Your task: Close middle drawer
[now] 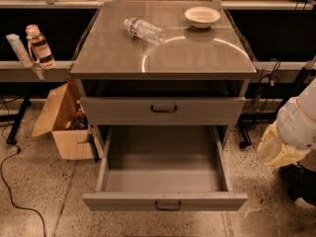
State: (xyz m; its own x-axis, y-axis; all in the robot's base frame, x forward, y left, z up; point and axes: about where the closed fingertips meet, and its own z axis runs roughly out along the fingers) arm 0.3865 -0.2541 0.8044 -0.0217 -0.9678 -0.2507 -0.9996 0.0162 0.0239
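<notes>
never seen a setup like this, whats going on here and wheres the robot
One camera looks down at the front of a grey cabinet; where it is mounted isn't known. The white and cream shape at the right edge is part of the robot's arm. Its end effector, the two-finger grasping part, is in view, and nothing is seen held. On the cabinet's top lie a clear plastic bottle on its side and a white bowl. The middle drawer is pulled out and empty; the drawer above is shut.

Middle drawer [118,201] wide open (handle [168,206] at centre) — claw [277,150] at right, apart.
</notes>
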